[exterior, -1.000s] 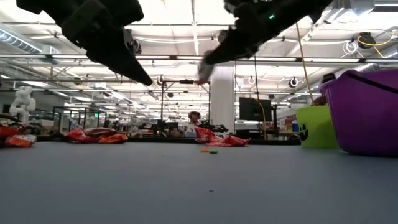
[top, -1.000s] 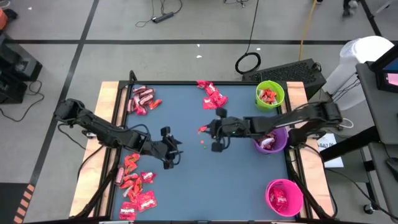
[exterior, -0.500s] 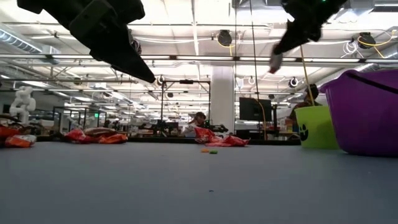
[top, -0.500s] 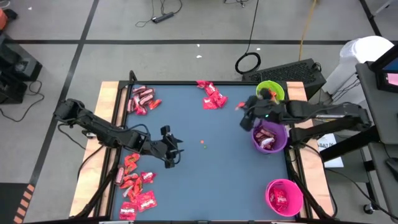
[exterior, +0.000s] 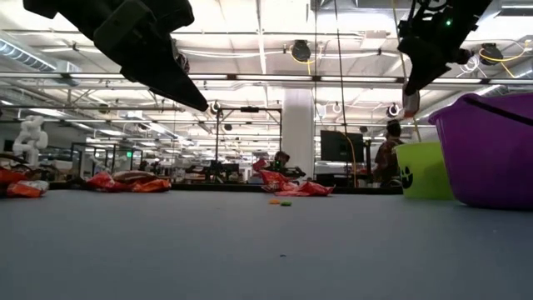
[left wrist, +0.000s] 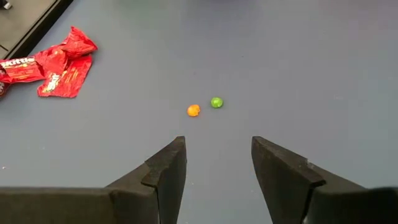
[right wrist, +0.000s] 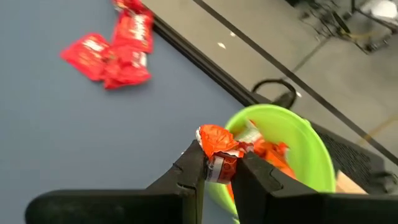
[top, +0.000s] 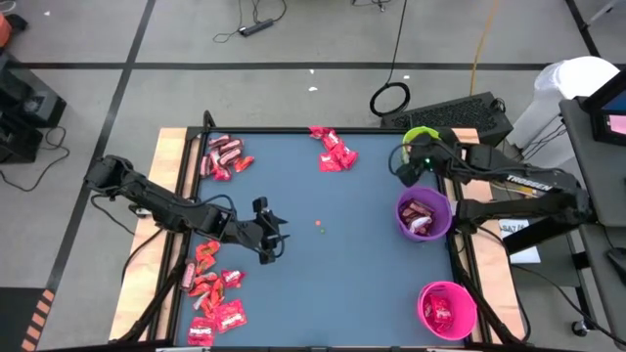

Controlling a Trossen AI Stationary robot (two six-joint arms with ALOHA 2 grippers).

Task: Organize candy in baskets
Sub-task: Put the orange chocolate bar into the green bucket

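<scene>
My right gripper (top: 409, 164) hangs at the lime green basket's (right wrist: 297, 144) rim, shut on one red-orange wrapped candy (right wrist: 217, 149); the low view shows it raised above the basket (exterior: 425, 169). My left gripper (top: 277, 238) hovers open over the middle of the table, its fingers (left wrist: 166, 173) short of two loose dots (left wrist: 204, 106). Candy lies in heaps at the far left (top: 224, 156), far middle (top: 333, 150) and near left (top: 210, 290). The purple basket (top: 424, 215) and pink basket (top: 447, 310) hold candy. My right gripper pinches the candy between its two fingers (right wrist: 191, 167). The wrapper's crumpled end (right wrist: 214, 138) sticks out past the fingertips. The fingers point down (exterior: 410, 93), and the candy is lifted clear of the table, over the green basket's rim.
The three baskets stand along the table's right edge, green far, purple in the middle, pink near. Tiny round dots (top: 320, 227) lie mid-table. Wooden rails (top: 168, 196) border the left and right sides. The blue mat between the heaps and baskets is bare but for the dots.
My right gripper has carried the candy from the middle of the table toward the right and far edges, ending at the green basket. It has stayed shut on the wrapper and has tipped to point downward. My left gripper has kept still.
</scene>
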